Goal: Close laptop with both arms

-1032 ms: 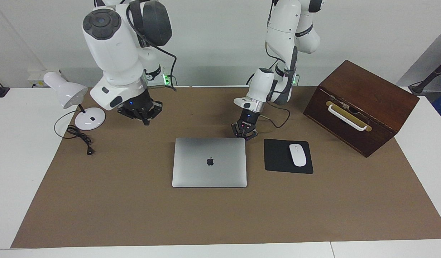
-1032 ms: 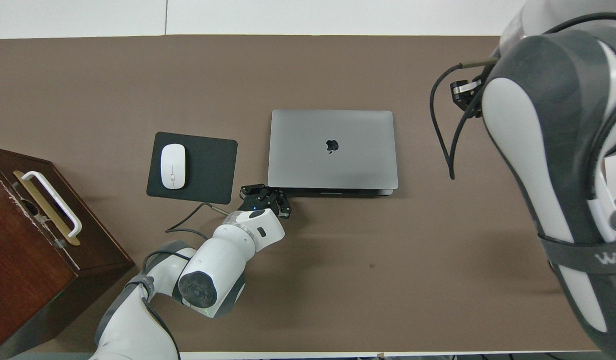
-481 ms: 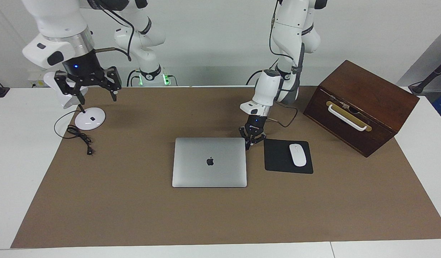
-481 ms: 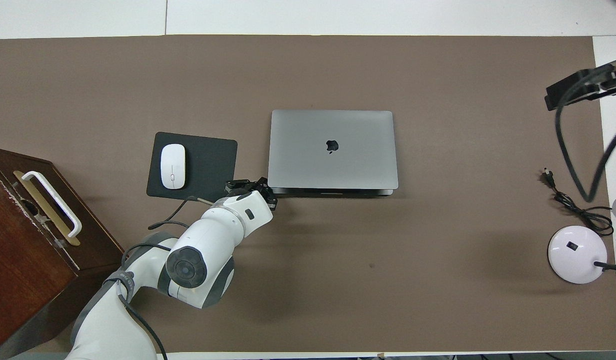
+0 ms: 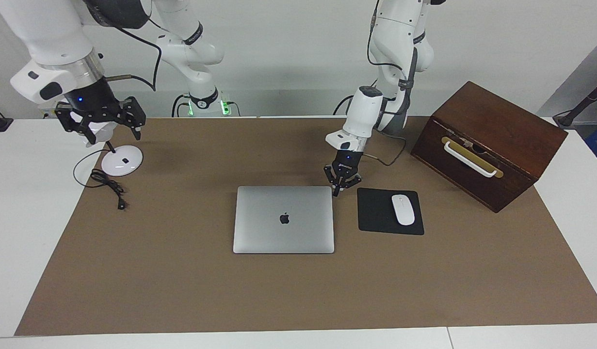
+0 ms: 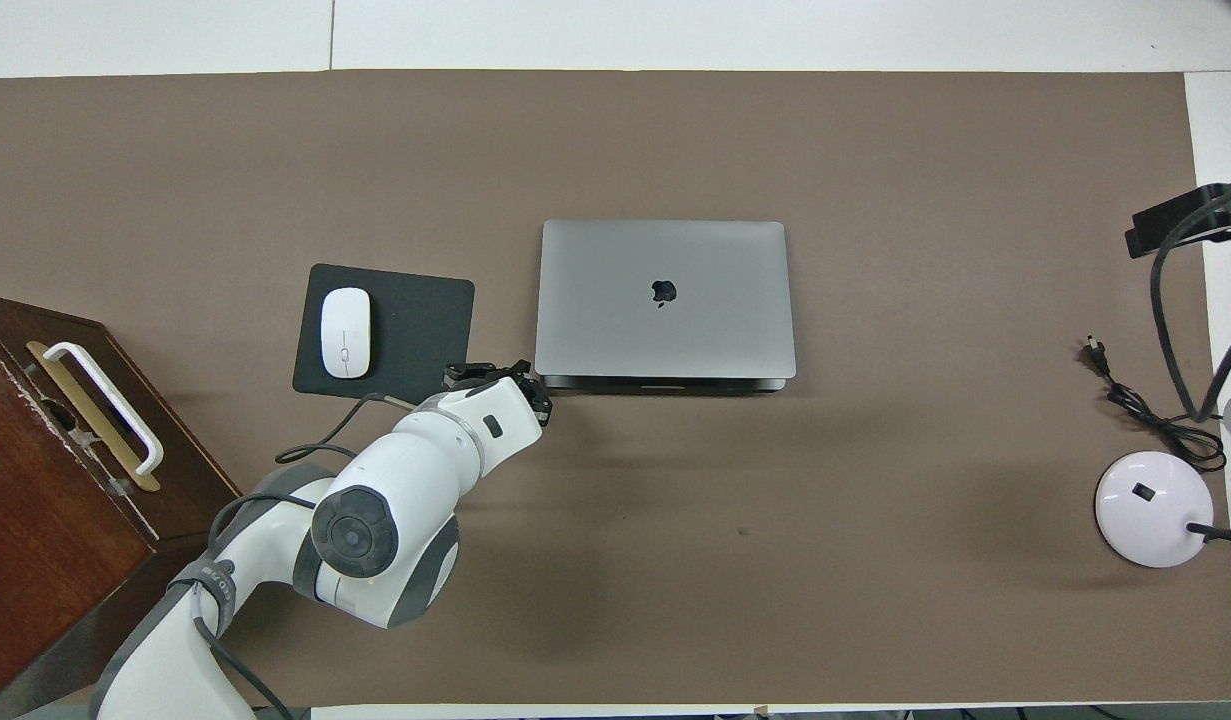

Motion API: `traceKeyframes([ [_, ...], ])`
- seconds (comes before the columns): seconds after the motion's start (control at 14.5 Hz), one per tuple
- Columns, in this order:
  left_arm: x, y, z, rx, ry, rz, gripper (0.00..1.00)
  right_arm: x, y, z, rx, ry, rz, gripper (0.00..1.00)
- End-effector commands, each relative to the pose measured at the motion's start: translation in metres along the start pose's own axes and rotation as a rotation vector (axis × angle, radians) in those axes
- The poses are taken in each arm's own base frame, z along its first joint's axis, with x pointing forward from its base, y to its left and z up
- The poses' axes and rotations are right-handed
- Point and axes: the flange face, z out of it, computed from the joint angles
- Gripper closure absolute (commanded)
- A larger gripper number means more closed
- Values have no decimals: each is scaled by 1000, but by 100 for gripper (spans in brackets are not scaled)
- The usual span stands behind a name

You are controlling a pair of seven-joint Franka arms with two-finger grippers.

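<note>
The silver-grey laptop (image 5: 283, 232) lies in the middle of the brown mat with its lid down flat and the apple logo on top; it also shows in the overhead view (image 6: 665, 320). My left gripper (image 5: 343, 188) is shut and empty. It hangs low beside the laptop's corner nearest the robots, between the laptop and the mousepad, and it also shows in the overhead view (image 6: 495, 378). My right gripper (image 5: 102, 128) is open and empty, raised over the desk lamp at the right arm's end of the table.
A black mousepad (image 5: 376, 215) with a white mouse (image 5: 403, 209) lies beside the laptop. A brown wooden box (image 5: 492, 135) with a white handle stands at the left arm's end. A white desk lamp's base (image 5: 119, 162) and its cable (image 5: 106, 184) lie under my right gripper.
My right arm has swung up and away from the laptop to over the lamp. My left gripper has shifted slightly toward the mousepad. The laptop has not moved.
</note>
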Motion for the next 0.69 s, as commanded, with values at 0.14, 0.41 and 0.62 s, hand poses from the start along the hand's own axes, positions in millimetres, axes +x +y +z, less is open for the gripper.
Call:
traceKeyframes([
  [0.14,15,-24,-44,-2,-84,-35,100,-17,6,41,13,6,69,0],
  [0.41,45,-61,-79,6,-193,-55,100,-19,8,49,23,-1,94,0],
  [0.62,70,-116,-111,25,-259,-94,100,-19,5,44,22,2,125,0],
])
